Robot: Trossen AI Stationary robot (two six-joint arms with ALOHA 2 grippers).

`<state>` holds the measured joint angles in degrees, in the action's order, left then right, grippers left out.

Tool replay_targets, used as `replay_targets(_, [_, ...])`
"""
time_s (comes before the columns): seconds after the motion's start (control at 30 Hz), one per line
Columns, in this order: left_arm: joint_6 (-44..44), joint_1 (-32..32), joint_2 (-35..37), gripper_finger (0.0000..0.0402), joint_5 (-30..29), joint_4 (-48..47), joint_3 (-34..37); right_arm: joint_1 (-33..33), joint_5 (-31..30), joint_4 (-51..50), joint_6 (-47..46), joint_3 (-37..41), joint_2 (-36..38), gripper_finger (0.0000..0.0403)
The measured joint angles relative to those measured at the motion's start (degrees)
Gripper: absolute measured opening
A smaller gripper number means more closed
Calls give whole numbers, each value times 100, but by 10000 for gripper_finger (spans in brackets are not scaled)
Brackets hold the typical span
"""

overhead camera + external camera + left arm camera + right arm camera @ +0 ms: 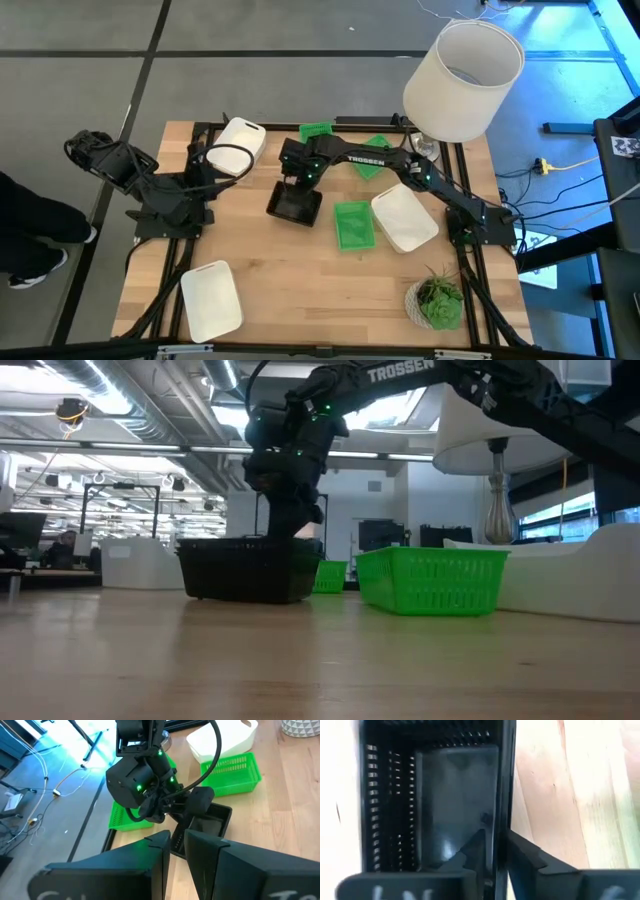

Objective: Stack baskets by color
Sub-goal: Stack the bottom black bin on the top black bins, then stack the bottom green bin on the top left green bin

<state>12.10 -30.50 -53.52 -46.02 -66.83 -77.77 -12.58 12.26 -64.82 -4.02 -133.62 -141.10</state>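
Black basket wall between right fingers

Bright, even overhead light with soft shadows; the right wrist view is blurred up close

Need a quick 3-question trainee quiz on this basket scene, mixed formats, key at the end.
1. Multiple choice: the right claw is down at which basket? A white, B the black basket, C green.
2. Count: how many white baskets show in the high view?
3. True or false: the black basket is stacked on top of another basket.

Key: 1 B. 2 Three: one by the left arm, one near the table's front left, one beside the loose green basket. 3 False: in the low view it stands on the table.
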Motion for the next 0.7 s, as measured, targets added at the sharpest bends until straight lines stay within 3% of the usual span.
replay_targets(0.13, [0, 0, 0, 50, 0, -2, 0, -10, 302, -311, -90, -112, 5, 104])
replay_targets(0.3, [0, 0, 0, 50, 0, -4, 0, -51, 664, -671, -203, -133, 202, 112])
replay_targets(0.5, [2, 0, -2, 50, 9, -4, 0, 88, -412, -1272, 282, -130, 724, 112])
replay_targets(0.7, [0, 0, -2, 50, 17, -4, 0, 240, -560, -1903, 895, -84, 884, 113])
